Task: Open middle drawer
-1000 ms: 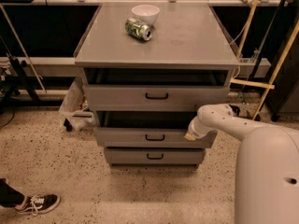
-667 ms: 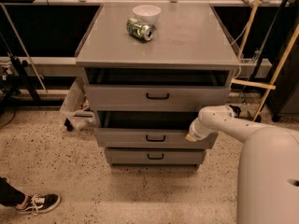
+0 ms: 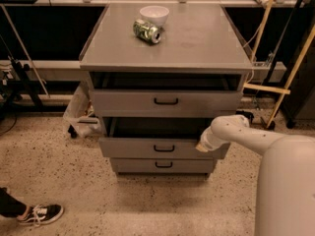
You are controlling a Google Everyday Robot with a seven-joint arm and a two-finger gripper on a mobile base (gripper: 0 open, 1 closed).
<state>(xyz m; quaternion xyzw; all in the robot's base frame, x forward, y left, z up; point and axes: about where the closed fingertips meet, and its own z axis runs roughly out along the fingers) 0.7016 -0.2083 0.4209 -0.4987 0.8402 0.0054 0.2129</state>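
Note:
The grey cabinet (image 3: 167, 43) has three drawers. The middle drawer (image 3: 133, 148), wide and shallow with a small black handle (image 3: 163, 148) at its centre, stands pulled out a little, with a dark gap above its front. My gripper (image 3: 202, 146), at the end of the white arm (image 3: 236, 132), is at the right part of this drawer's front, near its top edge, right of the handle. The top drawer (image 3: 128, 102) is also slightly out. The bottom drawer (image 3: 162, 165) is shut.
A white bowl (image 3: 154, 14) and a lying green can (image 3: 147, 31) are on the cabinet top. A person's shoe (image 3: 40, 214) is on the speckled floor at the lower left. Wooden poles (image 3: 290, 73) lean at the right. A plastic bin stands left of the cabinet.
The middle drawer's front and my gripper have moved a little toward the camera together; the drawer is slightly further out. The top drawer has not moved.

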